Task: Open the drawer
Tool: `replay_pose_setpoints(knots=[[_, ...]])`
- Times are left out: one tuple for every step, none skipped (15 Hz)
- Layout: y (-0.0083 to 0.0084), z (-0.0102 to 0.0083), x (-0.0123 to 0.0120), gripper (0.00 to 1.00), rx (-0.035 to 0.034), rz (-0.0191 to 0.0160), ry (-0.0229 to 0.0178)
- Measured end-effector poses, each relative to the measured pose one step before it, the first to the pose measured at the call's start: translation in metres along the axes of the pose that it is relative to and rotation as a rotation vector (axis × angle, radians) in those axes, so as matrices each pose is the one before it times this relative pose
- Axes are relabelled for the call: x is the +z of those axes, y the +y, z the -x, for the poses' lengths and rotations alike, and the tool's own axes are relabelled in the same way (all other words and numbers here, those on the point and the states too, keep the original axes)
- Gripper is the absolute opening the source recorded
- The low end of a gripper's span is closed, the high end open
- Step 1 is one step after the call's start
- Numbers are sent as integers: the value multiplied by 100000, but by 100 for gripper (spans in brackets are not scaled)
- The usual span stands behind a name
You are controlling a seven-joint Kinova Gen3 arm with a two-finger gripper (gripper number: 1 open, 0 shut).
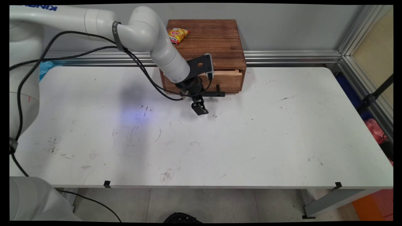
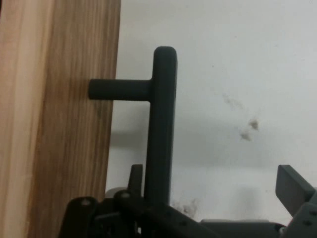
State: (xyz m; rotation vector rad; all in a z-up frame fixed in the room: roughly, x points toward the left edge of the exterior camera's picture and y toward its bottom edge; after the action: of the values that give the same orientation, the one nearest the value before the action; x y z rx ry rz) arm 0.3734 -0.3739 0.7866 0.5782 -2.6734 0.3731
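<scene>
A brown wooden box stands at the back of the white table, and its drawer is pulled out a little. The drawer's black bar handle sticks out in front. My gripper hangs low over the table just in front of the drawer's middle. In the hand view the gripper is open. The handle bar runs between the fingers, close to the left one, and the right fingertip stands well clear of it. The drawer front fills the left side.
A yellow and red snack packet lies on top of the box near its back left corner. A metal rail runs along the wall behind the table. A blue item lies at the far left edge, and a red bag is beyond the right edge.
</scene>
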Motion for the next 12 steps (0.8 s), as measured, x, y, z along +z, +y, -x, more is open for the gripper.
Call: replay_pose_setpoints(knots=[[110, -37, -11, 100, -69, 218, 17], [159, -55, -8, 100, -63, 313, 13], [117, -40, -16, 100, -57, 209, 14], [198, -69, -28, 100, -154, 377, 40], [189, -67, -30, 100, -126, 299, 21], [127, -41, -24, 100, -124, 194, 20], [220, -46, -41, 100, -169, 302, -2], [271, -66, -48, 100, -191, 386, 16], [245, -54, -45, 100, -113, 335, 28], [178, -33, -32, 100, -91, 255, 14], [261, -53, -53, 100, -130, 348, 40], [332, -42, -59, 100, -149, 448, -14]])
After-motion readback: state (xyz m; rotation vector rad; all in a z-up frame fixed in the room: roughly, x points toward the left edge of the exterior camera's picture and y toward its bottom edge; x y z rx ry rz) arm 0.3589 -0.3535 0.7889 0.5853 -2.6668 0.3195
